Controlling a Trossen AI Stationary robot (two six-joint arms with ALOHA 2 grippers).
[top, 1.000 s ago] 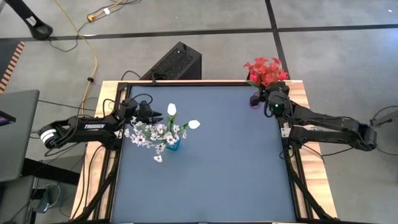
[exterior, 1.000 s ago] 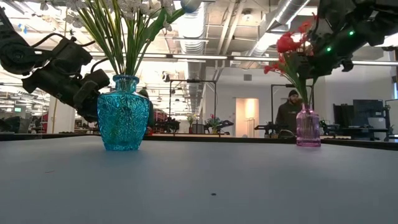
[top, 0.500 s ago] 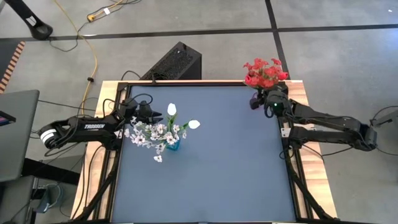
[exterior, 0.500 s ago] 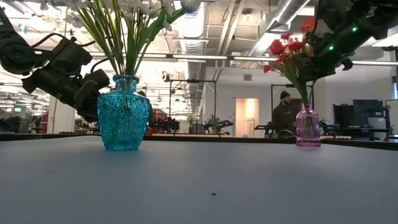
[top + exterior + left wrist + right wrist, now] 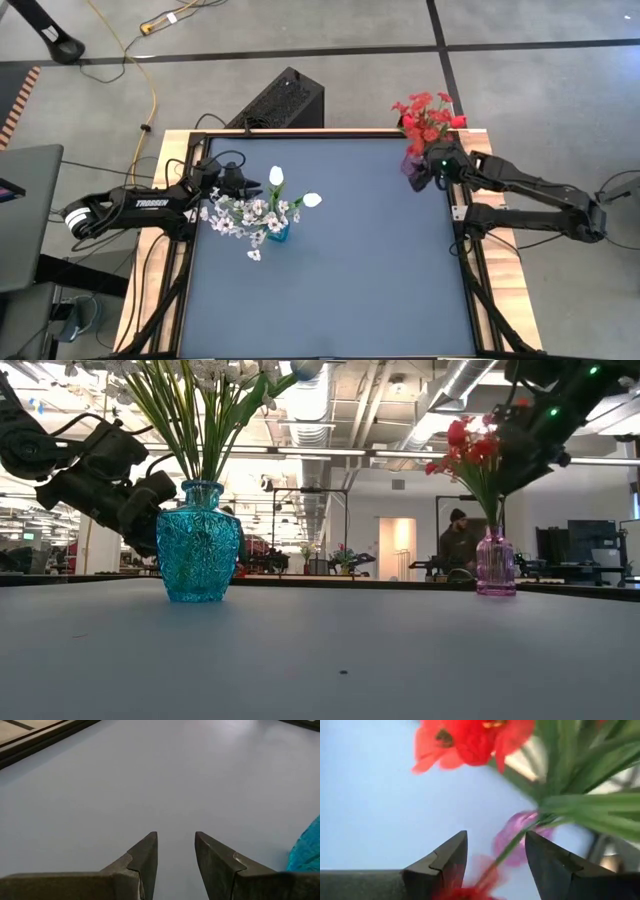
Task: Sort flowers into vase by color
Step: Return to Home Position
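Flowers, red (image 5: 428,112): sprays and buds on thin green stems, all standing in the purple vase (image 5: 495,563) at a far corner of the bench (image 5: 330,290).
- Position: the blooms spread just ahead of and above the right fingers (image 5: 445,860). One green stem crosses the gap between them. Whether it touches either finger cannot be told.
- Right fingers: parted with a clear gap, gripping nothing, hanging close beside the vase neck.

Flowers, white (image 5: 255,210): tulip buds and small blossoms, gathered in the blue vase (image 5: 198,543).
- Position: just beside the left fingers (image 5: 145,855), with the vase wall showing off to one side of them.
- Left fingers: narrowly parted and empty, with bare bench ahead.

Handling, judged:
- The flowers are very light and top-heavy.
- The stems are likely springy and thin enough to twist or slip in a loose grip.
- The petals are soft and easily crushed.
- Take hold at mid-stem below the blooms, never on a bloom.

Risk, judged: the purple vase is narrow and looks easy to tip. A stem snagged between the right fingers could drag it over, so those fingers should leave along the stem's free side.

Status, judged: no flower lies loose on the bench, so sorting appears done.
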